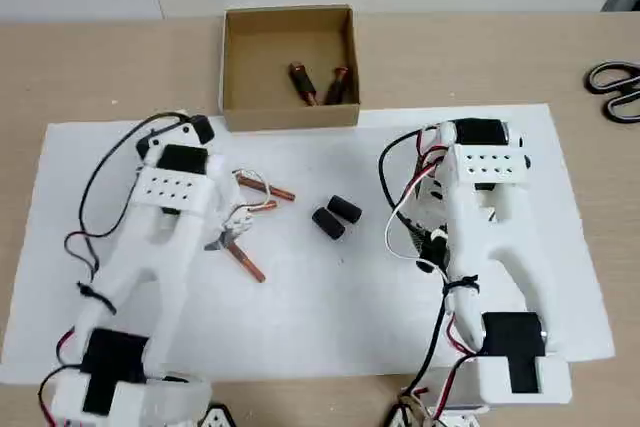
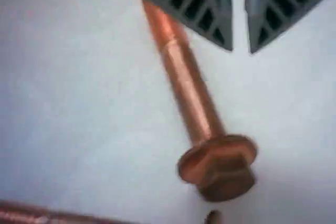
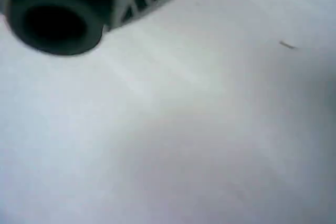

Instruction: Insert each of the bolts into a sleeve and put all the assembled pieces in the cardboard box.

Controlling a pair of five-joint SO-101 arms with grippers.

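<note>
Your left jaws hang barely parted and empty by the bolt point(image 1: 248, 265) left of centre in the high view, so open wider and straddle its shank while your right jaws clamp a sleeve point(image 3: 52, 22).

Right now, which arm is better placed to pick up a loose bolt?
Left: the left gripper hangs at a bolt, while the right arm, farther from the bolts, holds a sleeve.

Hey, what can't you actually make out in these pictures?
- Bolt tip: left wrist view, under the left pincer.
- Second bolt: same view, cut off by the edge.
- Sleeve: right wrist view, blurred, cut off; whether it is held is unclear.
- Scissors: high view, cut off by the edge.
</note>
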